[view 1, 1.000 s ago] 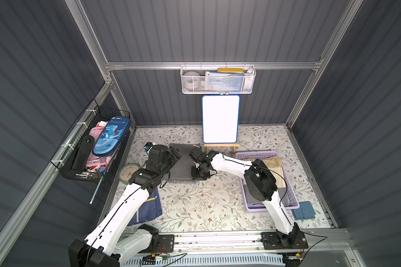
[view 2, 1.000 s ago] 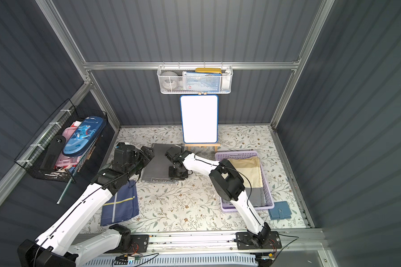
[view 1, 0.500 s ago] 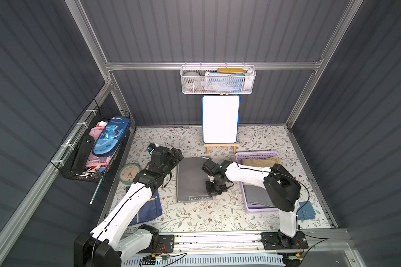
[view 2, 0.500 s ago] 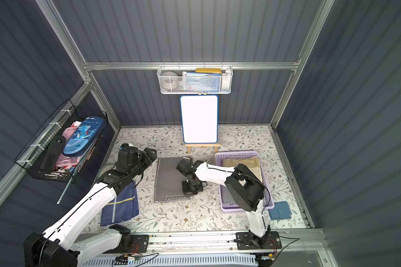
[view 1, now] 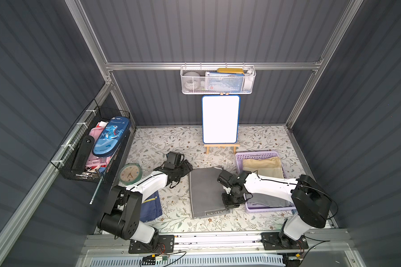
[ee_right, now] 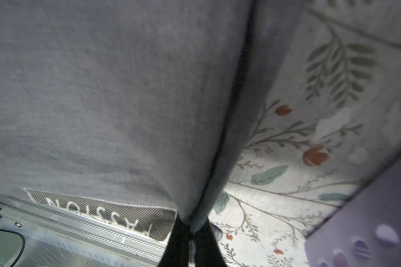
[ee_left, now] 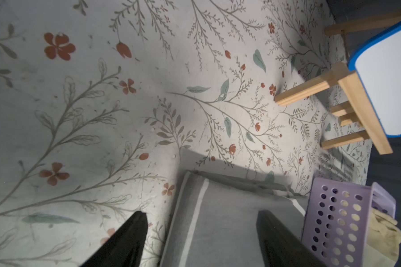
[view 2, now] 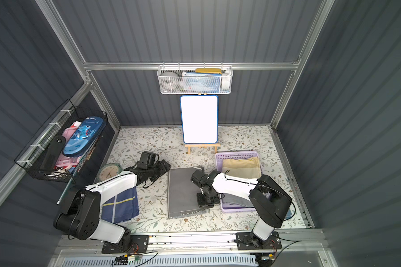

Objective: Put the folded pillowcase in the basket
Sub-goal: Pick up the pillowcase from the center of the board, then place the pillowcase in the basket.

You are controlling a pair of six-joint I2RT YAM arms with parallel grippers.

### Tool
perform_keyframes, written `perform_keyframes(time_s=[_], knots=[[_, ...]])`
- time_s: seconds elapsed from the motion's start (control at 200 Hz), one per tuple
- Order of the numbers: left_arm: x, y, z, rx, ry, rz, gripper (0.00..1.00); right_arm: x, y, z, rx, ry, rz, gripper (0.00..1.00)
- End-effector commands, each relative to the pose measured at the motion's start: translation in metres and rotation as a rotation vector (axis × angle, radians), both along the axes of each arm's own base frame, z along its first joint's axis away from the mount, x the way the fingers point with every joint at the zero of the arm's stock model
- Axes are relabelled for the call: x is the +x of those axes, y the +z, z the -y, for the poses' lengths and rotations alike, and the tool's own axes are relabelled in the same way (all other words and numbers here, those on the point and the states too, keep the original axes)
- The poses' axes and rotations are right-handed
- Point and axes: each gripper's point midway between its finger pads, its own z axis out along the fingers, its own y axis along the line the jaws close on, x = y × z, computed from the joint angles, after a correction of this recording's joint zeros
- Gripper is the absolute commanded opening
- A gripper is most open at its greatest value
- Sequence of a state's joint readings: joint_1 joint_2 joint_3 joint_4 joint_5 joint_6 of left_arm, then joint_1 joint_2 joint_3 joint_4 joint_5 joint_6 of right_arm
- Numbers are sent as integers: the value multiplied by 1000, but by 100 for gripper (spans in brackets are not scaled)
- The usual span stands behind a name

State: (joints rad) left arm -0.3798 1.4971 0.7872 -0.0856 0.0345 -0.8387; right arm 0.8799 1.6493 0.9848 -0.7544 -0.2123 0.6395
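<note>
The right arm point(view 1: 271, 187) hides part of the basket point(view 1: 257, 155). Beside the basket, the folded pillowcase point(view 1: 204, 191) is pinched by that arm's down-pointing jaws; the left arm point(view 1: 153, 182) stretches low, jaws spread.

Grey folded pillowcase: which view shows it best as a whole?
Both top views: the pillowcase shows almost entire, beside the basket, with only the right arm covering one edge. The left wrist view shows just one striped corner; the right wrist view shows close-up cloth pinched in the right gripper.
</note>
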Motion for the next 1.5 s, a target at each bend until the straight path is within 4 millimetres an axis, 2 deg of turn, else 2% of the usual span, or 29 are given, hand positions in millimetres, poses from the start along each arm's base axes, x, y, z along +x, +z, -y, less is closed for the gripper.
perform_keyframes(time_s=[0.0, 0.105, 0.23, 0.365, 0.51, 0.61, 0.72, 0.835, 0.97, 1.086, 1.256, 1.356, 1.496], knots=[[2, 1, 7, 1, -64, 37, 74, 0, 1, 5, -7, -14, 13, 0], [7, -9, 11, 15, -88, 31, 72, 0, 1, 3, 4, -13, 11, 0], [10, -26, 17, 25, -130, 3, 59, 1, 1, 3, 6, -18, 13, 0], [6, -41, 15, 50, -141, -25, 60, 2, 3, 4, 21, -31, 23, 0], [13, -36, 24, 17, -177, 24, 58, 1, 0, 1, 30, -30, 9, 0], [19, -39, 30, -6, -189, 32, 44, 2, 0, 0, 32, -33, 10, 0], [21, -44, 36, -20, -202, 27, 20, 3, 5, -1, 29, -22, 9, 0], [22, -42, 38, -21, -210, 32, 1, 8, 11, -3, 33, -27, 30, 0], [25, -25, 37, -8, -205, 54, 0, 12, 20, -5, 51, -39, 56, 0], [29, 9, 38, -2, -193, 110, 0, 19, 34, -1, 48, -48, 113, 0], [32, 68, 56, -33, -209, 202, 0, 34, 73, 8, 51, -65, 244, 0], [35, 96, 66, -39, -215, 243, 0, 42, 100, 11, 71, -73, 308, 0], [42, 134, 82, -63, -240, 312, 0, 57, 135, 35, 39, -113, 393, 0]])
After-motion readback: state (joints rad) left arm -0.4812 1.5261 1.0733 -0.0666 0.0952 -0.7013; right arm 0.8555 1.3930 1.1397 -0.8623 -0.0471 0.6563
